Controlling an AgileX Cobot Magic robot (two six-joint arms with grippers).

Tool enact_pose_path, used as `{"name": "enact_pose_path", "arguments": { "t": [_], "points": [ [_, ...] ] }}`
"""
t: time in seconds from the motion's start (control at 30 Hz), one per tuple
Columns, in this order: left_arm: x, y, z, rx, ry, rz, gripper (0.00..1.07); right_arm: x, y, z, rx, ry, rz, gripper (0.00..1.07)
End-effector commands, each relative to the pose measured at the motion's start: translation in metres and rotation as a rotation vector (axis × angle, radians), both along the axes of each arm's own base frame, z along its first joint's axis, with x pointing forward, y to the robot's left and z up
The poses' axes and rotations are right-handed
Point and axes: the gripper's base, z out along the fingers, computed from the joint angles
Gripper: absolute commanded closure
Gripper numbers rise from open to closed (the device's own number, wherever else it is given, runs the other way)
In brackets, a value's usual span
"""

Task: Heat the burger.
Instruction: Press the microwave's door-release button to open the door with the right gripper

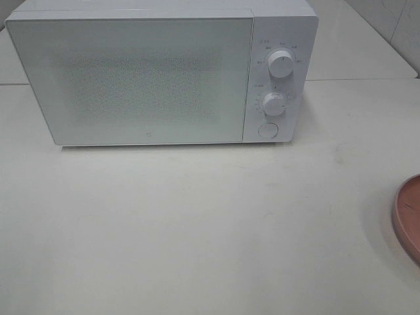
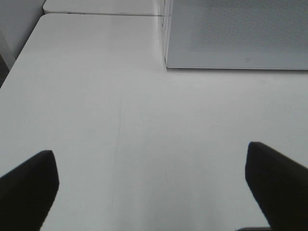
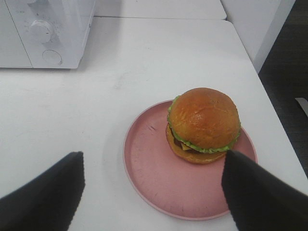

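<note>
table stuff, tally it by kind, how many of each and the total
microwave: 1
plate: 1
burger: 1
total: 3

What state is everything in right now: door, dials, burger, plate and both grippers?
Microwave door: shut.
Dials: settings too small to read.
Burger: whole, sitting on the pink plate, not gripped.
Pink plate: flat on the table, at the right edge of the high view.
Left gripper: open, empty, over bare table.
Right gripper: open, empty, above the plate near the burger.
</note>
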Motion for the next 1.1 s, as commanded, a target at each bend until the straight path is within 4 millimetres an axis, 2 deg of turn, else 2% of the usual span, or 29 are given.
{"name": "enact_pose_path", "arguments": {
  "t": [0.03, 0.53, 0.63, 0.77, 1.1],
  "points": [
    [-0.002, 0.000, 0.001, 0.004, -0.028, 0.005, 0.09, -0.005, 0.000, 0.000, -0.006, -0.040, 0.003, 0.31],
    [-0.002, 0.000, 0.001, 0.004, -0.028, 0.005, 0.09, -0.004, 0.000, 0.000, -0.006, -0.041, 0.003, 0.31],
    [-0.002, 0.000, 0.001, 0.004, -0.028, 0.005, 0.09, -0.003, 0.000, 0.005, -0.001, -0.038, 0.001, 0.31],
    [-0.002, 0.000, 0.001, 0.004, -0.028, 0.005, 0.09, 0.006, 0.001, 0.014, -0.002, -0.020, 0.002, 0.31],
    [-0.002, 0.000, 0.001, 0.004, -0.028, 0.005, 0.09, 0.036, 0.003, 0.019, -0.009, 0.043, 0.008, 0.31]
  ]
}}
